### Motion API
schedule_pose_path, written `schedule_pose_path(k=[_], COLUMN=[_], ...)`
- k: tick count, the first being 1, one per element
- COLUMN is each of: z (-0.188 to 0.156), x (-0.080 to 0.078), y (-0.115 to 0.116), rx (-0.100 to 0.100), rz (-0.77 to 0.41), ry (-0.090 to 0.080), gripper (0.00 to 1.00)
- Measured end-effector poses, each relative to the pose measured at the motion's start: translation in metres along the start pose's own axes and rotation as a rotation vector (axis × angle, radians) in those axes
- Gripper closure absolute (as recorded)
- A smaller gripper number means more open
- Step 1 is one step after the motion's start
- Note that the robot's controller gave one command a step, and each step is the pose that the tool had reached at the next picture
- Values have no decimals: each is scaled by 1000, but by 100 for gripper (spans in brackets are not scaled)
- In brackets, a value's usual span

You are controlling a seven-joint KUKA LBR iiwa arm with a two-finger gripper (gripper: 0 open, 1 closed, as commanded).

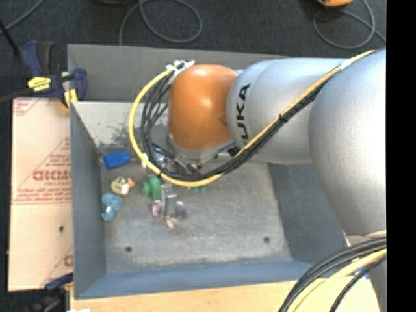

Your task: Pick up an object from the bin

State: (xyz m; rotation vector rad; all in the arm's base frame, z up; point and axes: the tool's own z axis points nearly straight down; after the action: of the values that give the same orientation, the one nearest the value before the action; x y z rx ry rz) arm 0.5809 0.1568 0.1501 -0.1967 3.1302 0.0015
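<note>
As the gripper (171, 212) hangs low, a purple thing (156, 208) lies just beside.

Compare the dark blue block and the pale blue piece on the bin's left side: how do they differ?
The dark blue block is deep blue, the pale blue piece sky blue. The block looks angular, the piece rounded. The block sits higher in the view, the piece lower. Both rest on the bin floor, left of the gripper.

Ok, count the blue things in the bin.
2. A dark blue block lies by the bin's left wall, toward the back; a light blue piece lies nearer the front. The arm may hide more.
</note>
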Motion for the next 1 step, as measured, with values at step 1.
schedule_pose_path(k=[1], z=[14], x=[12], y=[-24], rx=[-1], rz=[-206], ry=[-3], gripper=[0])
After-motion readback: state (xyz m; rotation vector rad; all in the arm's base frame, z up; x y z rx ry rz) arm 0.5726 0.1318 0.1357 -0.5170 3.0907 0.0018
